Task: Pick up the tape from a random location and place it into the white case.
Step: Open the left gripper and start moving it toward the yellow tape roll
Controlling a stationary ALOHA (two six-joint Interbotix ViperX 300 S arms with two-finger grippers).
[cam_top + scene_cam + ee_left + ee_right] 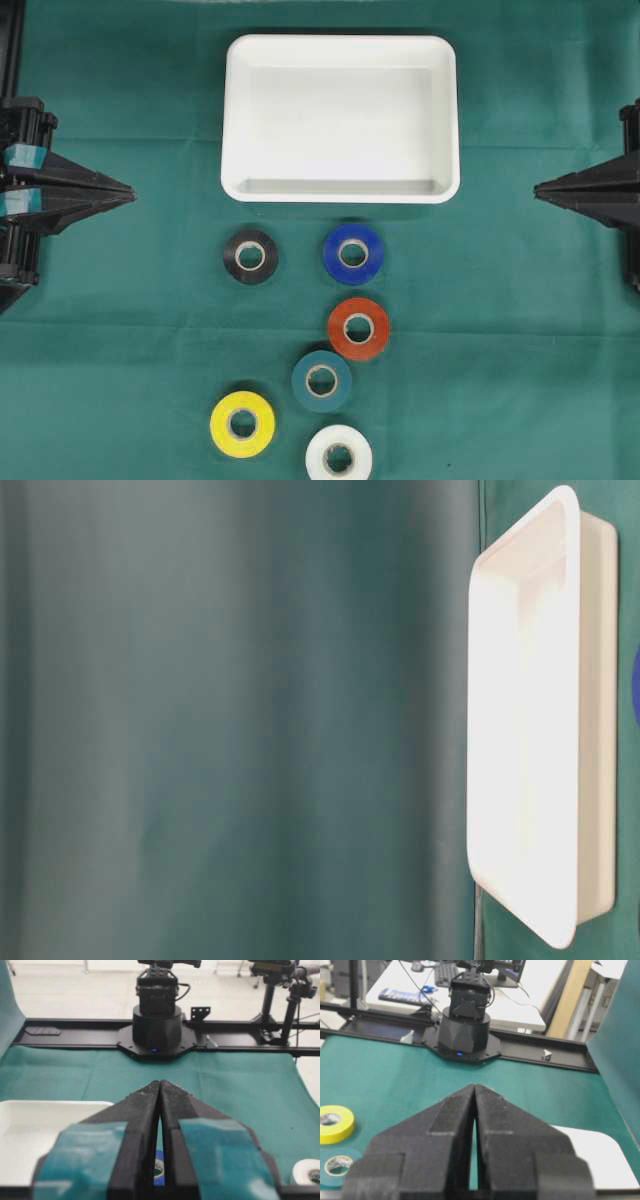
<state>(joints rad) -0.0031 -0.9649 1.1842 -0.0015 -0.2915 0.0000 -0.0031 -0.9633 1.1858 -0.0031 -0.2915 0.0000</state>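
Sitting at the left edge of the overhead view, well left of the white case (pixel 341 118), the left gripper (pixel 128 192) has its jaws pressed together with nothing between them; the left wrist view shows the same, tips touching, teal tape wrapped on the finger bodies. Green cloth covers the table (pixel 520 350). White case lies flat at the top middle, nothing inside it. All six tape rolls lie flat on the cloth below the case, none touching it. Yellow tape (pixel 242 424) is furthest left, well below the case's lower left corner. Black tape (pixel 250 257) is just below the case's left part. Teal tape (pixel 321 380) is below the case's middle, white tape (pixel 338 458) further below that, cut by the frame's bottom edge. Blue tape (pixel 353 253) is just below the case's middle, beside black with a gap. Orange-red tape (pixel 359 328) is under blue, close to it and nearly touching teal. Right gripper (pixel 541 187) is at the right edge, well right of the case, jaws closed tight and holding nothing; right wrist view confirms tips together. Table-level view shows the case's rim, side wall and inside, and part of the blue tape at the right edge, rest blurred green cloth.
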